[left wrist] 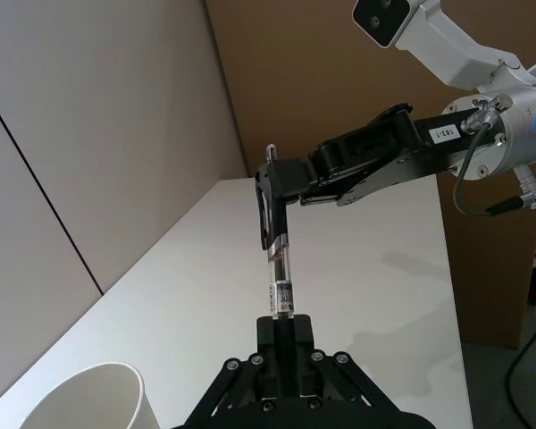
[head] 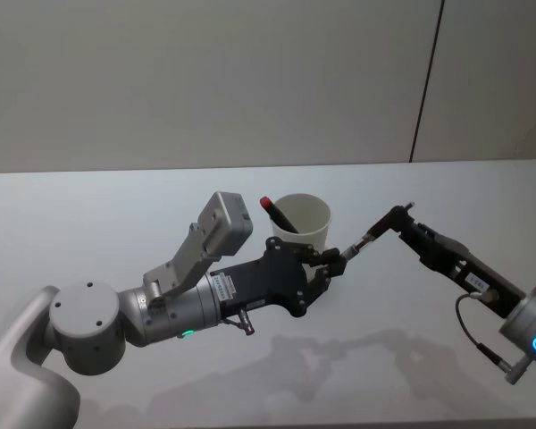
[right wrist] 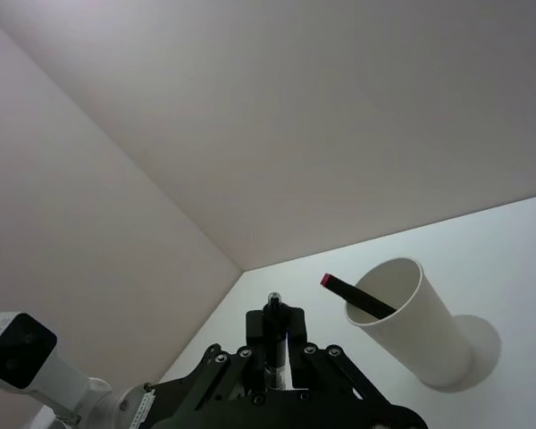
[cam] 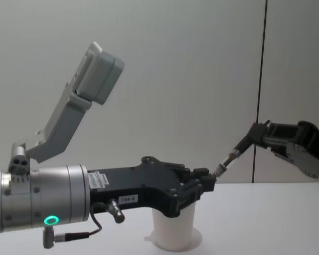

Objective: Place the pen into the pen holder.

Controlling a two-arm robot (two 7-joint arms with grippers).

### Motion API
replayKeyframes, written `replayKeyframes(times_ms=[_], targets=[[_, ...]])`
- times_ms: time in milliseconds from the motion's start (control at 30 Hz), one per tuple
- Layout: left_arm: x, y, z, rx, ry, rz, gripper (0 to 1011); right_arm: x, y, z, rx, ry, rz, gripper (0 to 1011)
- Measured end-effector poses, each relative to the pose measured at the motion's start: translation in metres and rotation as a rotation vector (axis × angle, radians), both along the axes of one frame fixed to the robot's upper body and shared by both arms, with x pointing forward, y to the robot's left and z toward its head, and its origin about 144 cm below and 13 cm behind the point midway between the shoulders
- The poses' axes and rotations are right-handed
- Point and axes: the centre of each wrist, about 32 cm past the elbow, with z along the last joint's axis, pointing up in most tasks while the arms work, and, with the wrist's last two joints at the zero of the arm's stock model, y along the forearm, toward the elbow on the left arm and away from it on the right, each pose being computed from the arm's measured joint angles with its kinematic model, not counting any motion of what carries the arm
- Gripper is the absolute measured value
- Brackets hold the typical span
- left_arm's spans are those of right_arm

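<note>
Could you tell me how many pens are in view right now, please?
2. One pen is held in the air between the left tool and right tool; a red-capped pen leans inside the pen holder.

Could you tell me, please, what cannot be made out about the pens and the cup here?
- Plain white paper cup: chest view, its rim and upper wall sit behind the left gripper.
- Dark pen with red cap: head view, its lower part is inside the cup.
- Clear-barrelled pen between left gripper and right gripper: label print too small to read.
</note>
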Motion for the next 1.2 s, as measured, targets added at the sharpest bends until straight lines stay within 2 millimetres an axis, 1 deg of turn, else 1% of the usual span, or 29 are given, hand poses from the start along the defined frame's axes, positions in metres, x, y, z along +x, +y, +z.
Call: replayKeyframes(times_ms=[33,133,200,233,267,333,367,400,433,467,567,600,700,767,800,833,1100,1200], targets=[[0.0,0.0,0.0,0.0,0.0,0.0,127,0.0,0.0,0.0,0.002,0.0,0.001,134],[0.0,0.0,0.0,0.0,0.0,0.0,130,0.0,0.0,0.0,0.009,0.0,0.001,132],[0.0,0.0,0.0,0.0,0.0,0.0,197,0.0,0.0,0.0,0.013,-0.002,0.0,132],[0.0,0.0,0.0,0.0,0.0,0.0,197,0.0,0.0,-0.001,0.014,-0.002,0.0,132],[0.0,0.0,0.0,0.0,0.0,0.0,251,0.0,0.0,-0.001,0.015,-0.002,-0.001,132],[0.0,0.0,0.0,0.0,0.0,0.0,305,0.0,0.001,-0.001,0.016,-0.002,-0.001,132],[0.0,0.0,0.0,0.0,0.0,0.0,355,0.0,0.001,-0.001,0.016,-0.002,-0.001,132],[0.0,0.0,0.0,0.0,0.0,0.0,375,0.0,0.001,-0.001,0.016,-0.002,-0.001,132],[0.0,0.0,0.0,0.0,0.0,0.0,435,0.0,0.001,-0.001,0.015,-0.002,-0.002,132],[0.0,0.0,0.0,0.0,0.0,0.0,450,0.0,0.001,-0.001,0.015,-0.003,-0.003,132],[0.0,0.0,0.0,0.0,0.0,0.0,560,0.0,0.001,-0.002,0.013,-0.004,-0.004,132],[0.0,0.0,0.0,0.0,0.0,0.0,580,0.0,0.001,-0.002,0.01,-0.005,-0.005,132],[0.0,0.0,0.0,0.0,0.0,0.0,681,0.0,0.001,-0.002,0.003,-0.008,-0.006,132],[0.0,0.0,0.0,0.0,0.0,0.0,718,0.001,0.001,-0.002,-0.008,-0.013,-0.008,132],[0.0,0.0,0.0,0.0,0.0,0.0,777,0.001,0.0,-0.002,-0.012,-0.015,-0.01,132],[0.0,0.0,0.0,0.0,0.0,0.0,815,0.001,0.0,-0.002,-0.02,-0.019,-0.012,132],[0.0,0.0,0.0,0.0,0.0,0.0,1002,0.007,-0.005,0.001,-0.088,-0.067,-0.029,132],[0.0,0.0,0.0,0.0,0.0,0.0,1000,0.01,-0.007,0.003,-0.107,-0.084,-0.034,132]])
